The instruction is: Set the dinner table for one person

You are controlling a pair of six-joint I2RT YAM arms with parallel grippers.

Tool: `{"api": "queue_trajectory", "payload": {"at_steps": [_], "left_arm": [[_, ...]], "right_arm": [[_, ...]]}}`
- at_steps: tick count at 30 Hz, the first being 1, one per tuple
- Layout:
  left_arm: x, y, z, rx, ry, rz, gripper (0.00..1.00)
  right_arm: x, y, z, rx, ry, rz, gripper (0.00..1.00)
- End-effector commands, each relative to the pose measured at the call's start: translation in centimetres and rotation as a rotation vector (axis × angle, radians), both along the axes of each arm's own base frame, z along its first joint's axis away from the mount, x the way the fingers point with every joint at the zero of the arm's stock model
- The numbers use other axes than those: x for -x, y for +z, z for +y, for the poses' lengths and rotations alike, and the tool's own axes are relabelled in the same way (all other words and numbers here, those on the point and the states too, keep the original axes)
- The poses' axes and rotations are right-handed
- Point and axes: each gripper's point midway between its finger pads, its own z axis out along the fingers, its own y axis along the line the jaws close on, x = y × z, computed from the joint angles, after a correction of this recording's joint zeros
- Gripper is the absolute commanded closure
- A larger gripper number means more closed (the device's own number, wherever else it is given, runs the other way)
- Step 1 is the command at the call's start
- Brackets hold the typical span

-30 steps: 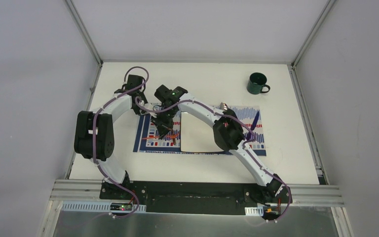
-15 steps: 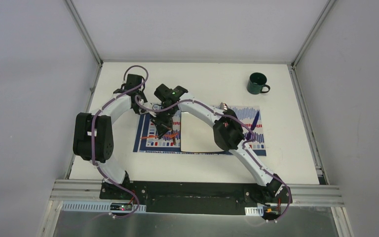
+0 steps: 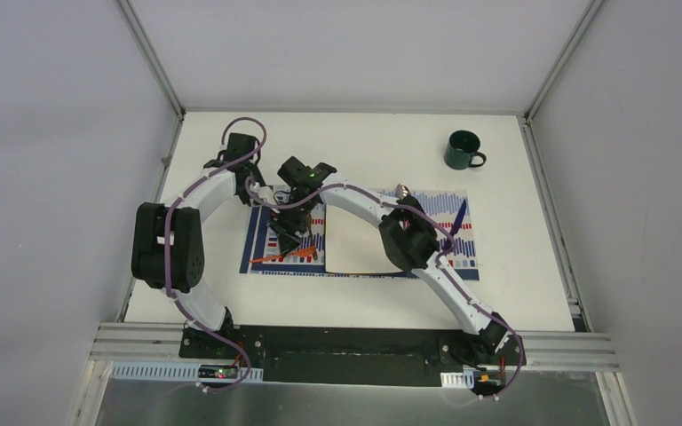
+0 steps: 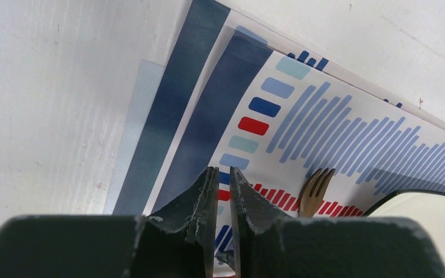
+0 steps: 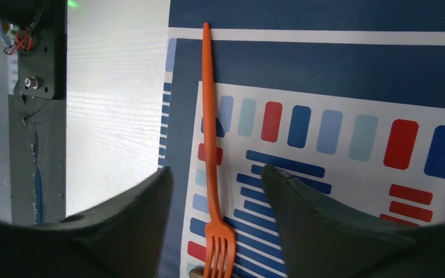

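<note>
Right wrist view: the right pincer (image 5: pixel 215 174) is apart, its fingers either side of an orange fork (image 5: pixel 210 133) lying flat on the striped placemat (image 5: pixel 336 63). The left pincer (image 4: pixel 223 174) is all but together, nothing seen between its fingers, above the placemat's corner. Under everything lies the white counter (image 3: pixel 382 304), with a square plate (image 3: pixel 355 240) mid-mat and a green mug (image 3: pixel 463 149) at the far right.

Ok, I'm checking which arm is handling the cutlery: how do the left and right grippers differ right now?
The left gripper has its jaws nearly together, nothing visible between them; the right gripper stands open. The right gripper straddles the orange fork, which lies flat on the placemat, ungripped; the left gripper has placemat pattern and a brown fork beyond its tips. Both have dark fingers and hang over the placemat.
</note>
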Motion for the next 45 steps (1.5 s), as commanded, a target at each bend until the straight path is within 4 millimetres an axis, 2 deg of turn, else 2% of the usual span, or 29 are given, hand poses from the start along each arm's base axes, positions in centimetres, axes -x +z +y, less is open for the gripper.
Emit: {"api": "queue_trajectory", "payload": {"at_steps": [1, 2, 6, 7, 10, 11, 13, 16, 19, 22, 24, 25, 26, 29, 30, 31, 34, 36, 38, 40, 43, 45], "left_arm": [[0.0, 4.4, -1.3, 0.016, -0.085, -0.100, 0.86], [0.4, 5.3, -1.6, 0.015, -0.111, -0.112, 0.86], [3.1, 10.1, -2.9, -0.022, -0.198, -0.209, 0.79], [3.9, 11.5, -3.4, -0.020, -0.214, -0.233, 0.79], [6.0, 15.0, -4.4, -0.028, -0.278, -0.273, 0.79], [7.3, 16.1, -4.7, -0.047, -0.314, -0.255, 0.78], [10.1, 16.8, -5.4, -0.065, -0.413, -0.194, 0.77], [14.6, 16.2, -3.6, -0.188, -0.508, -0.020, 0.78], [16.9, 15.9, -2.5, -0.371, -0.559, 0.095, 0.78], [16.1, 16.3, 0.6, -0.565, -0.493, 0.145, 0.77], [15.1, 15.7, 1.5, -0.644, -0.485, 0.147, 0.76], [14.5, 15.3, 1.3, -0.656, -0.494, 0.145, 0.76], [13.7, 14.9, 0.8, -0.652, -0.509, 0.129, 0.76], [11.4, 12.7, -3.3, -0.570, -0.724, 0.058, 0.75], [10.5, 12.2, -4.0, -0.572, -0.740, 0.066, 0.76], [9.7, 11.7, -4.7, -0.573, -0.772, 0.068, 0.77], [6.8, 11.4, -9.2, -0.455, -0.895, -0.091, 0.80], [6.7, 11.1, -11.7, -0.347, -1.006, -0.168, 0.77], [7.2, 10.0, -12.6, -0.304, -1.067, -0.168, 0.72], [7.5, 8.0, -13.4, -0.256, -1.096, -0.108, 0.70], [8.8, 5.4, -14.8, -0.184, -1.119, -0.025, 0.68], [10.5, 3.6, -15.5, -0.188, -1.120, 0.022, 0.68]], "right_arm": [[-1.8, 8.3, 1.5, -0.157, -0.078, -0.114, 0.20], [-1.8, 9.4, 1.1, -0.174, -0.090, -0.126, 0.17], [-1.3, 13.6, -1.4, -0.262, -0.193, -0.211, 0.15], [-1.1, 13.8, -2.2, -0.270, -0.222, -0.206, 0.15], [-1.8, 17.1, -4.0, -0.320, -0.350, -0.255, 0.14], [-1.9, 18.0, -4.7, -0.322, -0.389, -0.272, 0.14], [-1.6, 19.0, -6.3, -0.320, -0.447, -0.301, 0.15], [-0.8, 20.2, -8.3, -0.335, -0.515, -0.313, 0.14], [0.1, 20.7, -9.2, -0.348, -0.554, -0.280, 0.14], [0.5, 19.9, -10.0, -0.332, -0.579, -0.273, 0.14], [0.9, 19.3, -10.8, -0.316, -0.601, -0.269, 0.14], [0.9, 19.0, -11.3, -0.305, -0.619, -0.272, 0.14], [1.1, 18.7, -11.8, -0.293, -0.638, -0.270, 0.14], [2.0, 18.0, -13.9, -0.244, -0.699, -0.253, 0.14], [2.6, 17.9, -14.5, -0.237, -0.698, -0.250, 0.14], [2.7, 18.1, -15.1, -0.244, -0.728, -0.255, 0.14], [3.9, 19.4, -16.0, -0.283, -0.835, -0.151, 0.14], [4.6, 20.5, -17.2, -0.301, -0.864, -0.149, 0.13], [4.9, 21.1, -18.6, -0.292, -0.887, -0.183, 0.13], [5.3, 21.6, -19.4, -0.291, -0.887, -0.195, 0.12], [5.5, 21.2, -19.4, -0.270, -0.882, -0.187, 0.12], [4.8, 19.9, -19.6, -0.221, -0.912, -0.198, 0.11]]}}
